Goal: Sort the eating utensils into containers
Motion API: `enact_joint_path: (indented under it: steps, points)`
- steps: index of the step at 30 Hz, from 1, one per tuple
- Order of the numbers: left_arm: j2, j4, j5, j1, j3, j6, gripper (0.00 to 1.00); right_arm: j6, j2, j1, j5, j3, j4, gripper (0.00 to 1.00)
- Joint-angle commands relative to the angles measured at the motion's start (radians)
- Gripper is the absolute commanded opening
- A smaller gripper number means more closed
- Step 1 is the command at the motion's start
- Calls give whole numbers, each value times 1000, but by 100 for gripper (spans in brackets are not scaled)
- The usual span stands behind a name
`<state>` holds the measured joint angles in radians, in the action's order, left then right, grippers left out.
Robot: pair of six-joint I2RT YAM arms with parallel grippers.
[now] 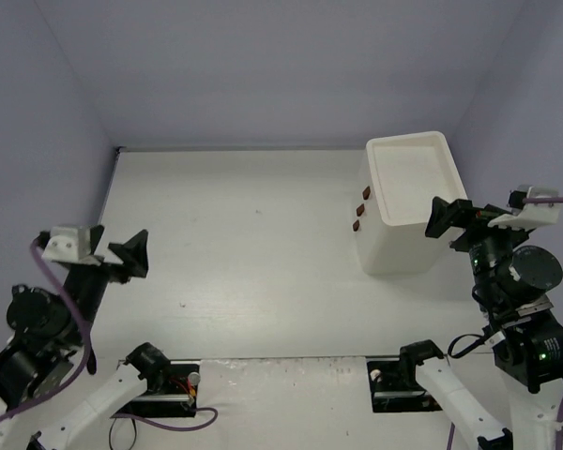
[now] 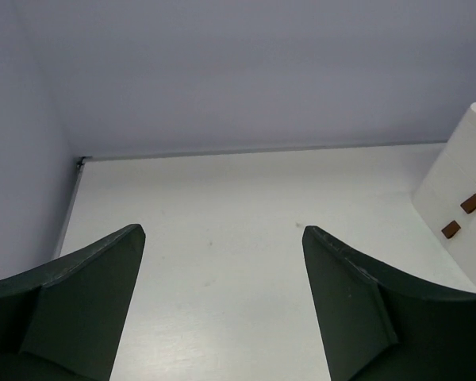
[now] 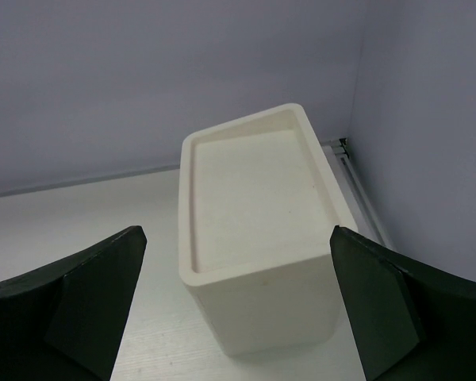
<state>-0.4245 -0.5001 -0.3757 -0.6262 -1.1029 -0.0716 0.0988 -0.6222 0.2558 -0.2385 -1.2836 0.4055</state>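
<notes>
— Where do I stand?

— Your left pincer (image 1: 131, 255) hangs spread over the counter (image 1: 263, 272), holding nothing. No utensils show in any view.

— The containers?

— Far right: the drawer unit (image 1: 394, 248), long axis near-to-far, handles (image 1: 361, 211) facing left, drawers shut. Your right pincer (image 1: 443, 217), also spread, hovers at its near end; drop carelessly and you'd likely shove it.

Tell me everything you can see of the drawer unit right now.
The drawer unit is a boxy cream-white block, plastic by its look, upright on the table at far right. Its recessed top is bare. Three small brown handles sit on its left face; nothing is pulled out. Only the table touches it.
</notes>
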Motion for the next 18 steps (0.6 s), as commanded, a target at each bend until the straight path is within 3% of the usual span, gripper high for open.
enact_joint_path:
  steps: [1, 9, 18]
  points:
    - [83, -150, -88, 1, 76, -51, 78, -34, 44, -1, -49, 59, -47, 100]
    - [176, -170, -172, 0, 204, -94, 79, -53, 101, 11, -68, 127, -59, 100]
    - [213, -80, -207, 2, 362, -99, 80, -62, 85, 17, -56, 130, -67, 100]
